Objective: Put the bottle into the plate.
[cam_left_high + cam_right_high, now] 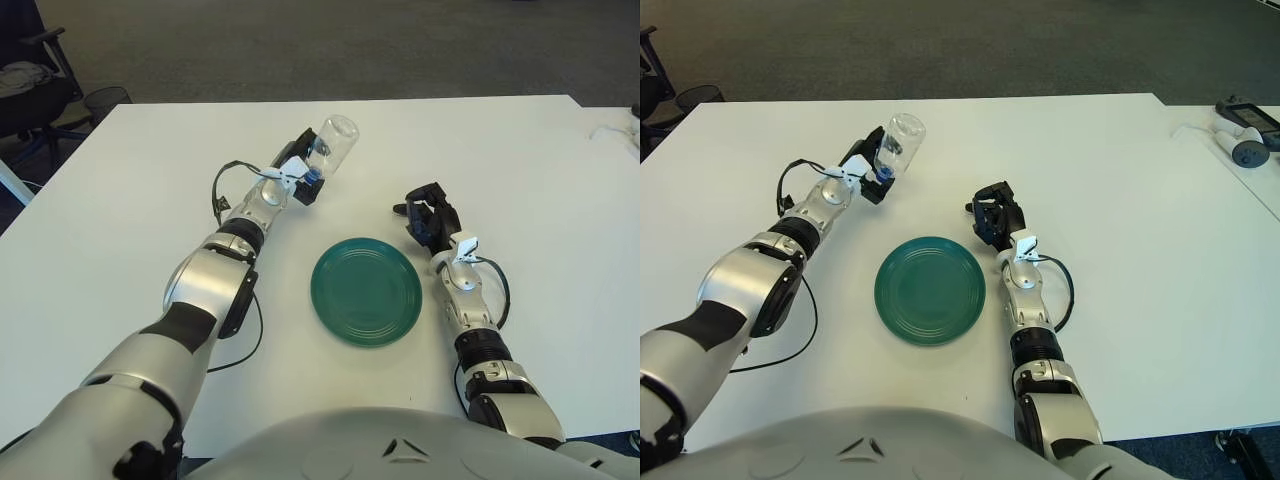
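our left hand (300,172) has its fingers wrapped around the clear plastic bottle (334,143), raised beyond the round green plate (366,291); our right hand (430,215), fingers curled and empty, shows right of the plate.

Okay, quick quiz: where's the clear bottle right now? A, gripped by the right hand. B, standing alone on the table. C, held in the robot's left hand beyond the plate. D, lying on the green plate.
C: the left hand grips the clear bottle beyond the green plate.
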Controlling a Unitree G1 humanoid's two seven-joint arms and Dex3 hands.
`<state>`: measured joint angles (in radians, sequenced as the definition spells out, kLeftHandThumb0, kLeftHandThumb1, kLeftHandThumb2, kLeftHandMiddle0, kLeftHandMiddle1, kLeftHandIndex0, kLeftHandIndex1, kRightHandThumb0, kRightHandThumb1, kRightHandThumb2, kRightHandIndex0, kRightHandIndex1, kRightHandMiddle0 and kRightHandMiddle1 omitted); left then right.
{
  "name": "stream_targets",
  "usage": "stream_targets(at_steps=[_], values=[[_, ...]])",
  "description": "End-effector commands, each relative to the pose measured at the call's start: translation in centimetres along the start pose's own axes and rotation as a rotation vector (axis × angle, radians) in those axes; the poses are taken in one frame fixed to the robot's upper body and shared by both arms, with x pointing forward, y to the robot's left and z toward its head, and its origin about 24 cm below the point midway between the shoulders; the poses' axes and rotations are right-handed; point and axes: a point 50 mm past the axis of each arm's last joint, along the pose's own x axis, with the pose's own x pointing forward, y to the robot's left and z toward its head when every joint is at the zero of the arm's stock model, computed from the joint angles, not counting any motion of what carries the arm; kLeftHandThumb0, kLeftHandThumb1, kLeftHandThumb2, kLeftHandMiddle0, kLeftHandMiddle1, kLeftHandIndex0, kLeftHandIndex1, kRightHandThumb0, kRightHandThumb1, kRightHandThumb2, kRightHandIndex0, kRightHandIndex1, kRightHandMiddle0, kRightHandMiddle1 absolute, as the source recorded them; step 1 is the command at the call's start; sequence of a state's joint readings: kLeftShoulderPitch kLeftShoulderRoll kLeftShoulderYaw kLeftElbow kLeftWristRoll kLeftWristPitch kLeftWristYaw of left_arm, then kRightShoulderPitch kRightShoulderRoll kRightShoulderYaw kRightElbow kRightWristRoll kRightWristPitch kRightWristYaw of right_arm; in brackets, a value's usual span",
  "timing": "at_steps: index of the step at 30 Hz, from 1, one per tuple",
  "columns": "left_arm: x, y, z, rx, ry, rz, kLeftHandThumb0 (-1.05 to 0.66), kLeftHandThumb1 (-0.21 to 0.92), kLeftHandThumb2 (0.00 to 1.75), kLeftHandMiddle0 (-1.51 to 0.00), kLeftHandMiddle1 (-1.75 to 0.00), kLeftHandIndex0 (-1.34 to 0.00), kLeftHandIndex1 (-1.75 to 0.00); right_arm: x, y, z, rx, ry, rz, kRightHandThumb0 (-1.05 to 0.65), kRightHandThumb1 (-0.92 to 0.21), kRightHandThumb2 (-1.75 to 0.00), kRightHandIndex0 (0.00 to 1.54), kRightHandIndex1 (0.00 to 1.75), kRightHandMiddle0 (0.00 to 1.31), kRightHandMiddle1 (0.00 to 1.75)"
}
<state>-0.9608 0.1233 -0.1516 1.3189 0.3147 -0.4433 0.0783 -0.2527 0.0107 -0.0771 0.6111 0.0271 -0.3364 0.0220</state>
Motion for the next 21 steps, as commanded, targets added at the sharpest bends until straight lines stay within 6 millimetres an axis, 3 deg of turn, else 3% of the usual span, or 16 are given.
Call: stream_targets(at_steps=[1, 13, 21], values=[[0.6, 1.9, 1.5, 0.000, -0.074, 0.047, 0.00, 0.07, 1.57, -0.82, -1.65, -0.57, -1.75, -1.8, -0.3, -3.3, 0.019, 0.167, -0.018, -0.36, -0.85, -0.61, 0.42, 1.09, 0.25, 1.73], [0.7, 3.4, 3.5, 0.047, -0.218, 0.072, 0.00, 0.06, 1.59, -0.83, -1.65, -0.58, -1.75, -1.9, 0.0, -3.3, 0.022, 0.171, -0.017, -0.35, -0.88, -0.57, 0.39, 1.10, 0.22, 1.75], [0.1, 3.2, 5.0, 0.116, -0.380, 0.052, 0.00, 0.03, 1.62, -0.85, -1.66, -0.61, -1.75, -1.9, 0.2, -3.3, 0.022, 0.167, -0.011, -0.35, -0.91, -0.53, 0.39, 1.09, 0.21, 1.74]])
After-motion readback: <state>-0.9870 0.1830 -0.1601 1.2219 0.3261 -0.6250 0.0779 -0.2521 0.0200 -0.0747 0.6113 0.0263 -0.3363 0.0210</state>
